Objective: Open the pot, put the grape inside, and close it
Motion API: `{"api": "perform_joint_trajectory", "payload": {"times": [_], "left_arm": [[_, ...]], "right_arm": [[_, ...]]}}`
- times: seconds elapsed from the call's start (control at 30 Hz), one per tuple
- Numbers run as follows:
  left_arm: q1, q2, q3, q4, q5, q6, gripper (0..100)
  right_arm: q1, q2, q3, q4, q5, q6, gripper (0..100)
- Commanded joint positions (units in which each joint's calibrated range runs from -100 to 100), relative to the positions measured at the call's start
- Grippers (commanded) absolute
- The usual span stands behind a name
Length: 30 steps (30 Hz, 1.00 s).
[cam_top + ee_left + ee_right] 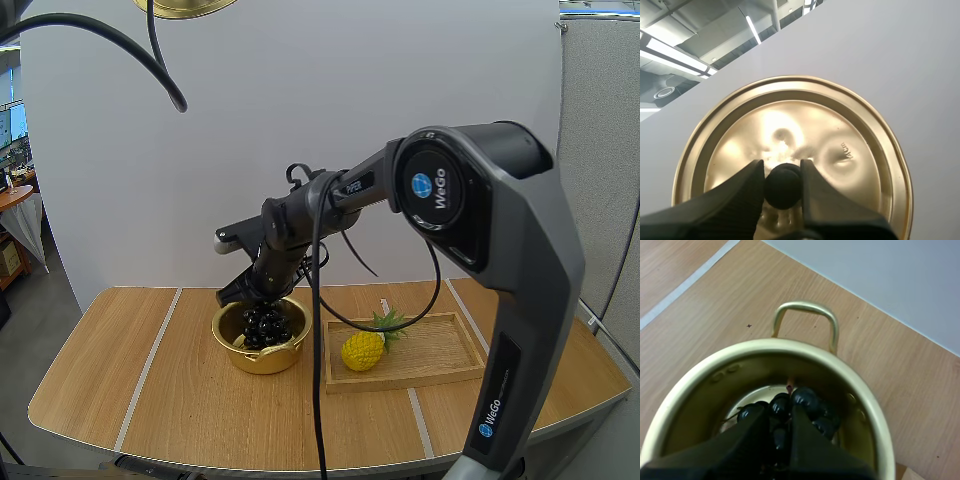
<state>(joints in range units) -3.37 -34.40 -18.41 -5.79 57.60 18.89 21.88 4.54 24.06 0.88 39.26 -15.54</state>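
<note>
Wooden table (120, 390) carries shiny gold pot (262, 360); right claw (777, 417) pinches black grapes (805, 397).

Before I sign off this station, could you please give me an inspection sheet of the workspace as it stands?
Surface: light wooden table.
Job's things: round gold metal pot open on the table; bunch of dark grapes within its rim; gold metal lid raised above the table.
Clutter: shallow wooden tray beside the pot, yellow toy pineapple in it.
Grippers: left gripper, jaws shut on the lid's black knob; right gripper, jaws shut on the grapes, inside the pot.
Cables: nothing seen lying on the table.
Surroundings: plain white panel behind the table.
</note>
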Motion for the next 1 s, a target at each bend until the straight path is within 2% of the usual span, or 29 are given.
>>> {"api": "perform_joint_trajectory", "payload": {"times": [0.0, 0.33, 0.4, 0.53, 0.57, 0.77, 0.97], "left_arm": [[-0.20, -0.47, -0.39, 0.45, -2.49, -0.48, 0], [-0.20, -0.47, -0.39, 0.45, -2.49, -0.48, 0], [-0.20, -0.47, -0.39, 0.45, -2.49, -0.48, 0], [-0.20, -0.47, -0.39, 0.45, -2.49, -0.48, 0], [-0.20, -0.47, -0.39, 0.45, -2.49, -0.48, 0], [-0.20, -0.47, -0.39, 0.45, -2.49, -0.48, 0], [-0.20, -0.47, -0.39, 0.45, -2.49, -0.48, 0]], "right_arm": [[0.25, 1.19, -0.42, -0.41, -0.92, -0.49, 0], [0.25, 2.53, -0.42, -0.87, 0.37, -1.65, 0], [0.25, 2.53, -0.42, -0.87, 0.75, -1.87, 21], [0.25, 2.53, -0.42, -0.87, 0.96, -1.98, 96], [0.25, 2.40, -0.42, -0.87, 0.96, -1.98, 100], [0.25, -0.56, -0.42, -0.87, 1.10, -1.98, 100], [0.25, -10.09, -0.42, -0.20, 5.80, -1.98, 100]]}}
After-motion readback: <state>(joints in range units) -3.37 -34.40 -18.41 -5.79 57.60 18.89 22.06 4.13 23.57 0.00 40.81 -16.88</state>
